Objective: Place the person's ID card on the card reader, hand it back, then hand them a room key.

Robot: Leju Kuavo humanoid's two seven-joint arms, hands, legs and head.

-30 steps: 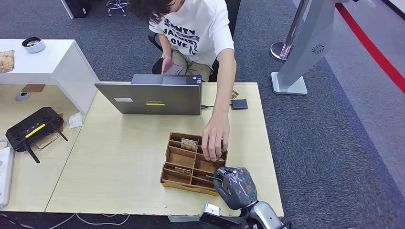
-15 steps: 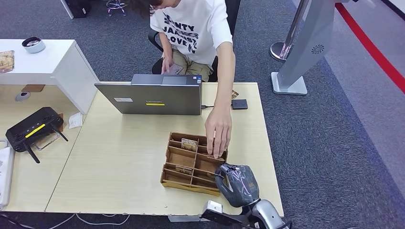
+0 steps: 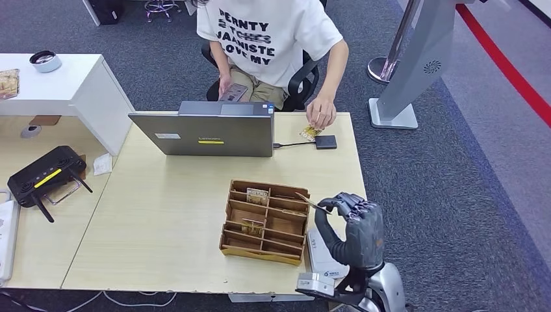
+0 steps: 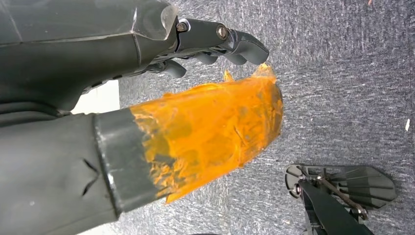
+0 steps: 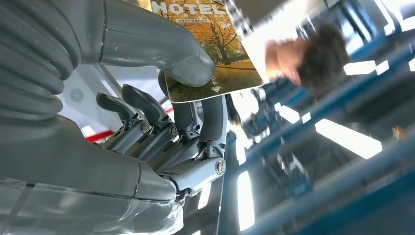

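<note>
My right hand (image 3: 354, 227) is raised beside the wooden compartment tray (image 3: 234, 244), at its near right corner. It pinches a room key card (image 5: 210, 44) between thumb and fingers; the card is printed MOTEL with an autumn tree. In the head view the key card (image 3: 305, 200) shows edge-on, pointing toward the tray. Across the table the seated person's hand (image 3: 320, 114) holds another card (image 3: 310, 133) next to a small black box (image 3: 326, 142) cabled to the laptop. My left hand (image 4: 147, 98), its thumb wrapped in orange tape, hangs over the carpet holding nothing, fingers apart.
A grey laptop (image 3: 205, 133) stands at the table's far edge. More cards (image 3: 257, 196) lie in the tray's compartments. A flat white device (image 3: 321, 257) lies on the table under my right hand. A black controller (image 3: 45, 175) rests on the left table.
The person's hand left the tray and drew back to the far edge, to a card already lying there. My right hand rose, turned and shifted right, now showing a card in its pinch.
</note>
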